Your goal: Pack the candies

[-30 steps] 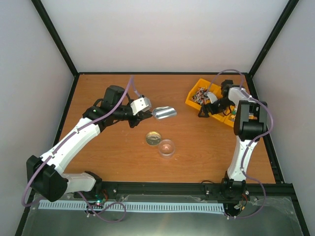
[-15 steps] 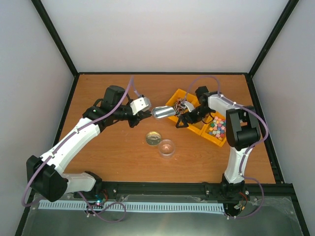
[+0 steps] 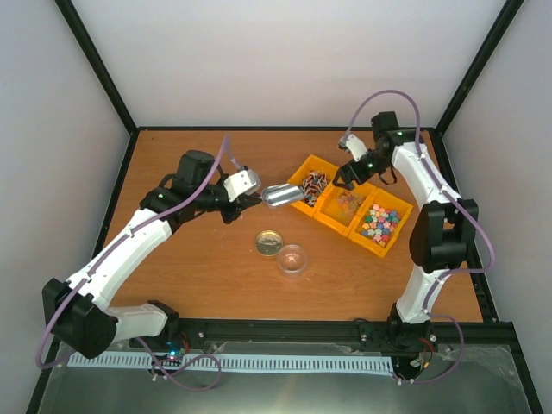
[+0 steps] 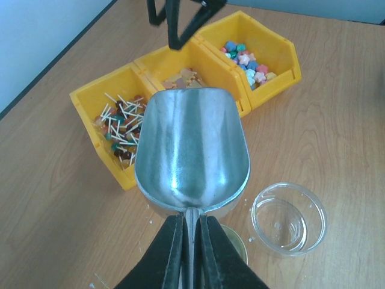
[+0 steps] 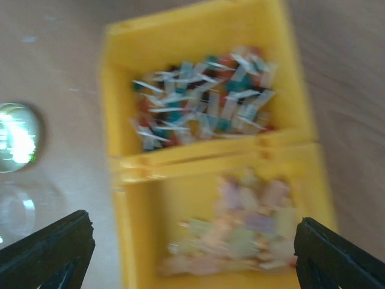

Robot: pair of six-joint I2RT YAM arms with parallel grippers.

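Note:
My left gripper (image 4: 191, 241) (image 3: 251, 197) is shut on the handle of an empty metal scoop (image 4: 192, 150) (image 3: 283, 196), whose mouth points at a row of three yellow bins (image 3: 302, 169). The candies (image 4: 185, 77) (image 3: 348, 203), small orange-brown pieces, lie in the middle bin. The left bin holds stick-wrapped sweets (image 4: 123, 126) and the right bin holds coloured pieces (image 4: 245, 57). My right gripper (image 5: 192, 259) (image 3: 348, 172) hangs open above the middle bin with nothing between its fingers. The right wrist view is blurred.
A clear round cup (image 4: 289, 218) (image 3: 292, 259) stands just right of the scoop, nearer than the bins. A gold lid (image 3: 269, 242) lies flat beside it, partly under the scoop in the left wrist view. Black frame posts edge the table.
The right gripper dragged the yellow bins leftward toward the scoop, then let go and rose back above them. The left arm and scoop barely moved.

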